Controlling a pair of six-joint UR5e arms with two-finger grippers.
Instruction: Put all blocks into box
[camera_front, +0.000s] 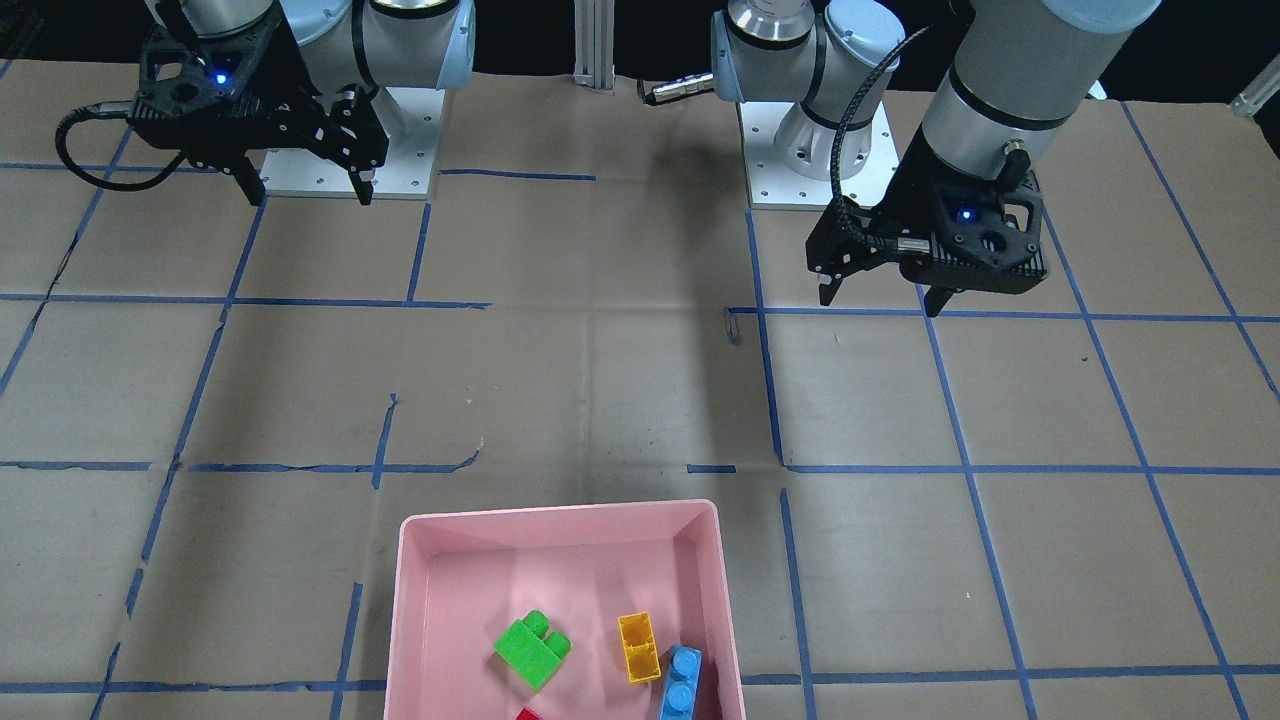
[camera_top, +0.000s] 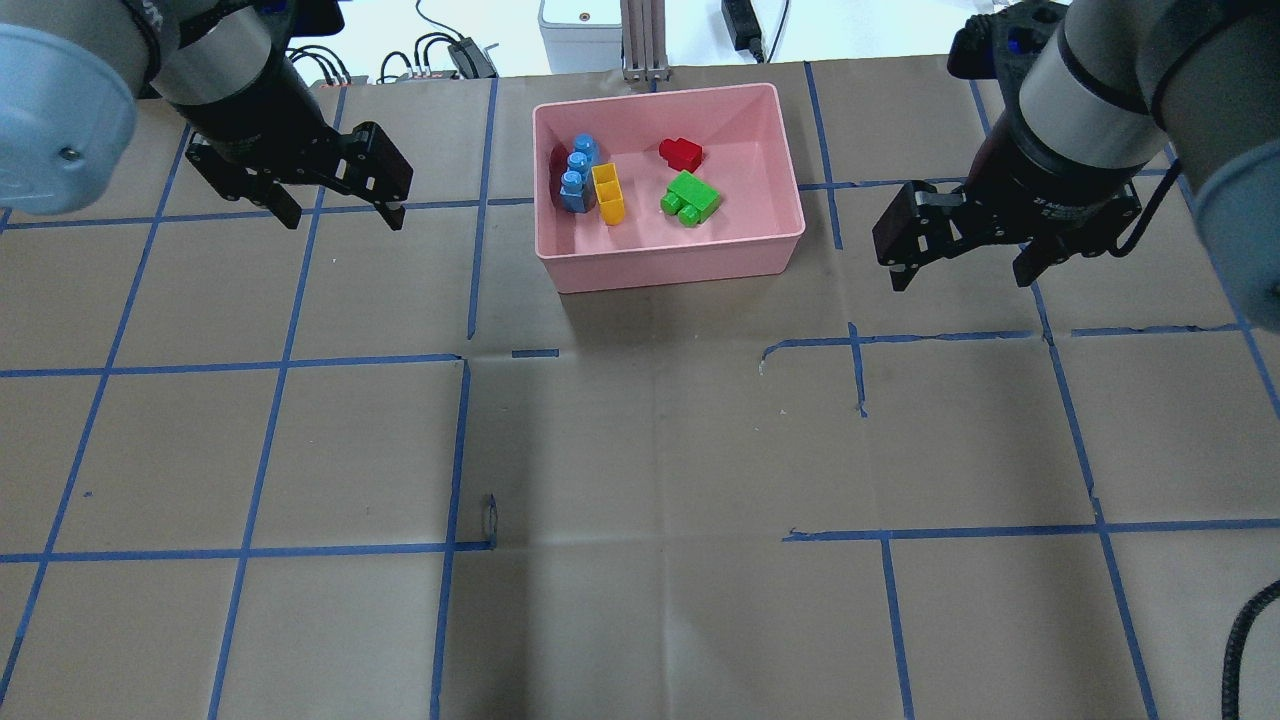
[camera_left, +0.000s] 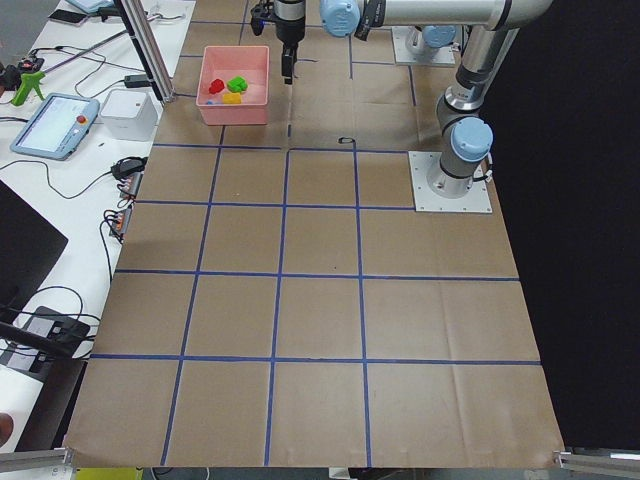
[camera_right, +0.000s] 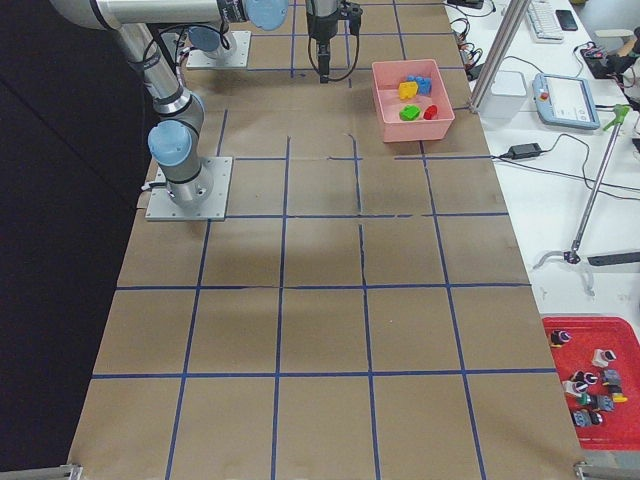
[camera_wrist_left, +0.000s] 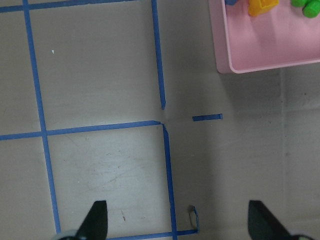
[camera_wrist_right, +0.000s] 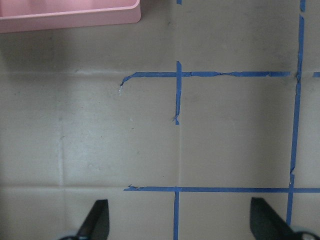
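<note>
The pink box (camera_top: 670, 265) stands at the far middle of the table. All the blocks lie inside it: the blue (camera_top: 577, 175), the yellow (camera_top: 608, 193), the red (camera_top: 681, 153) and the green (camera_top: 690, 197). They also show in the front view: green (camera_front: 532, 648), yellow (camera_front: 638, 647), blue (camera_front: 681, 683), red (camera_front: 528, 714) cut by the frame edge. My left gripper (camera_top: 343, 215) is open and empty, above the table left of the box. My right gripper (camera_top: 960, 275) is open and empty, right of the box. The left wrist view shows the box corner (camera_wrist_left: 270, 55).
Brown paper with blue tape lines covers the table (camera_top: 640, 480). Cables and a grey device (camera_top: 580, 20) lie beyond the far edge. The two arm bases (camera_front: 810, 150) stand at the robot's side.
</note>
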